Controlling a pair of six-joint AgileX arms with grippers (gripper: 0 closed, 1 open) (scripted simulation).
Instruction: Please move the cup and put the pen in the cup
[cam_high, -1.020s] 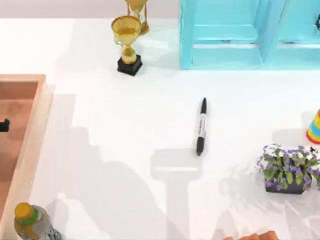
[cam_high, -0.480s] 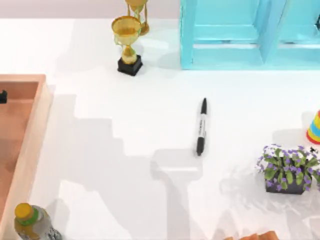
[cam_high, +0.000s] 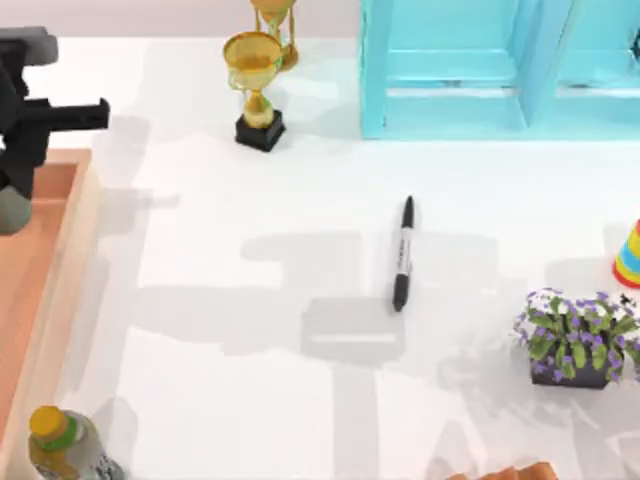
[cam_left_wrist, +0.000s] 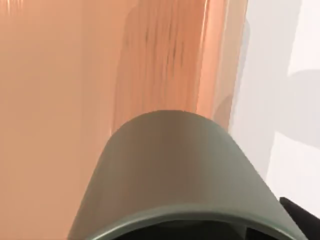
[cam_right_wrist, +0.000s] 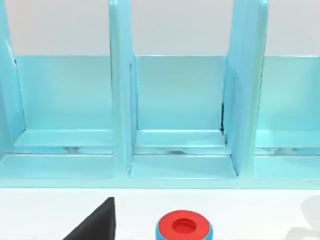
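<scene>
The pen (cam_high: 402, 254) lies flat in the open middle of the white bench (cam_high: 250, 380), nothing touching it; it is a slim black marker with a pale label band round its barrel. Taking the pen as landmark: a gold trophy (cam_high: 256, 88) on a black base stands well off toward the far left, a blue shelf rack (cam_high: 470, 90) rises behind it, a pot of purple flowers (cam_high: 572, 338) sits to its near right with a striped cone (cam_high: 629, 256) cut off at the edge beyond, and a bottle (cam_high: 62, 445) stands at the near left corner. Far to the pen's left, the left gripper (cam_high: 12, 190) hangs over a wooden tray (cam_high: 68, 260) with its jaws clenched on the cup (cam_left_wrist: 175, 175), plain grey with a dark inside, largely cut off. Whether the right arm's jaws are released or clenched cannot be told
</scene>
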